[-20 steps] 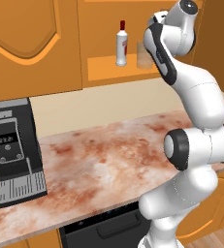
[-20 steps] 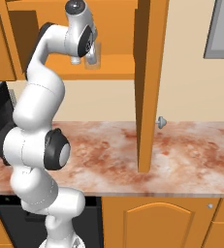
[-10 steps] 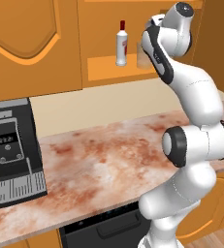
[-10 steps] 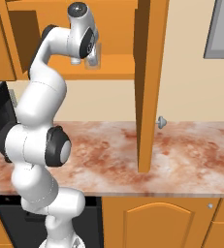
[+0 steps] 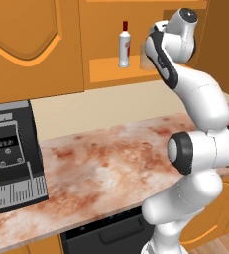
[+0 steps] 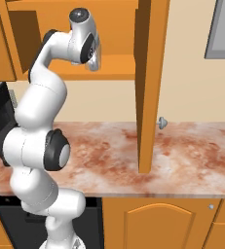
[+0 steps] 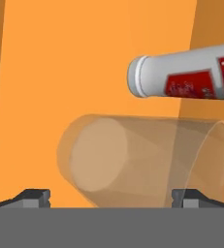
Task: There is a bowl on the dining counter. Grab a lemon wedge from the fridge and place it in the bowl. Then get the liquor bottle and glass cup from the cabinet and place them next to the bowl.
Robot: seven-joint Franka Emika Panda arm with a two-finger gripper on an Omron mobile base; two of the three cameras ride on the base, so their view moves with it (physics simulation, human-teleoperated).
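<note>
In the left base view, the white arm rises from the lower right and reaches up into the open cabinet above the table (image 5: 101, 163). The liquor bottle (image 5: 124, 45), white with a red cap and red label, stands upright on the cabinet shelf (image 5: 111, 69). Just to its right, partly behind the arm's upper link, a pale see-through shape looks like the glass cup (image 5: 145, 55). A black coffee machine (image 5: 14, 154) sits at the left end of the marbled table.

In the right base view, the arm comes up from the lower left and bends over toward the shelf (image 6: 116, 68), where its hand (image 6: 94, 56) points into the cabinet. An open cabinet door (image 6: 148, 82) stands edge-on in the middle, with a small knob beside it.

In the hand view, rolled sideways, the glass cup (image 7: 142, 160) fills the middle, its base toward the left and its rim toward the right. The two dark fingers (image 7: 33, 197) are spread wide, one at each lower corner, with the cup between them but not clamped. The liquor bottle (image 7: 186, 77) lies across the upper right, close beside the cup.
</note>
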